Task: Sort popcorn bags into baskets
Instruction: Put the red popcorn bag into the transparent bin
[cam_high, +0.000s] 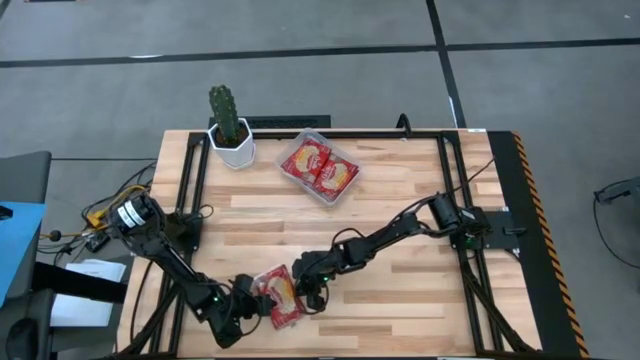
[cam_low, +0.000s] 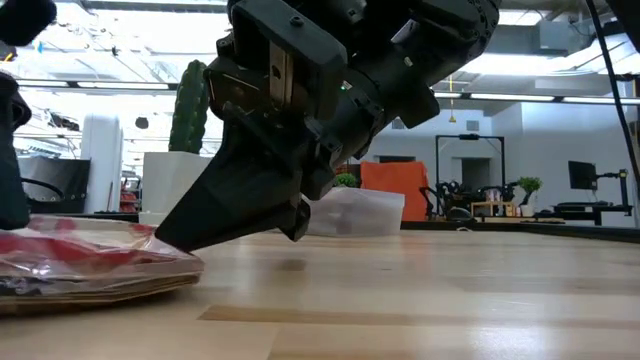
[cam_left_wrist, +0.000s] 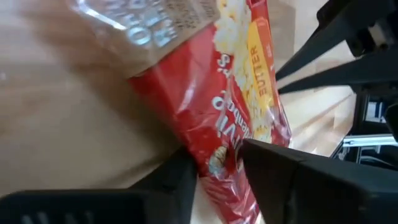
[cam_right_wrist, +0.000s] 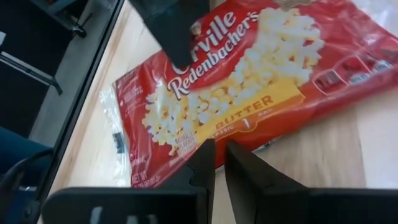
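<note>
The pale slatted wooden bench (cam_high: 400, 230) carries a clear shallow plastic basket (cam_high: 343, 190) at its far middle, already holding red popcorn bags (cam_high: 318, 167). Well apart from it, at the near edge, lies a flat red popcorn packet (cam_high: 281, 296), its long axis running roughly away from the near edge. The left claw (cam_left_wrist: 217, 168) is closing on the packet's left long edge. The right claw (cam_right_wrist: 219, 163), fingers nearly together on nothing, sits at the packet's long edge.

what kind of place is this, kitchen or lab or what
Most likely a robotics lab or workshop, not a kitchen. The wooden table carries black rails, a wide room with ceiling strip lights lies behind it, and another robot arm on a bench stands far back.
</note>
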